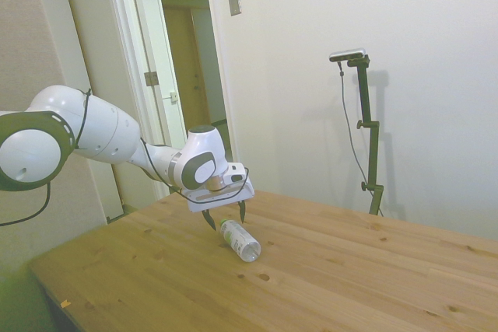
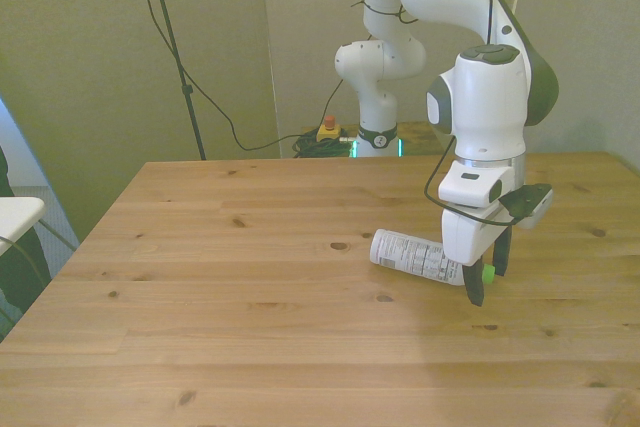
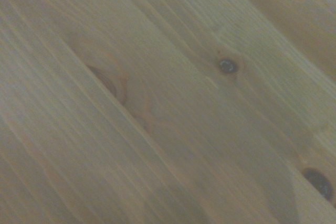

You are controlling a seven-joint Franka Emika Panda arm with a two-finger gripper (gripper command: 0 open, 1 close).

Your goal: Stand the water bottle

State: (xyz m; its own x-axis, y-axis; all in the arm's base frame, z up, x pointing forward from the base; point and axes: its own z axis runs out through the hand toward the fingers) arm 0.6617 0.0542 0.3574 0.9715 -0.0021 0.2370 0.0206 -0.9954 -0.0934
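Observation:
The water bottle lies on its side on the wooden table. It is clear plastic with a white printed label, and its green cap points toward the front view's right. My gripper hangs low over the cap end, pointing down. It is open, with one finger on each side of the bottle's neck. I cannot tell whether the fingers touch the bottle. The wrist view shows only blurred wood grain with dark knots; the bottle is not in it.
The table stretches wide toward the front view's left and toward the camera. A doorway and wall stand behind the arm in the side view. Cables and a red button lie on a wooden stand by the robot's base.

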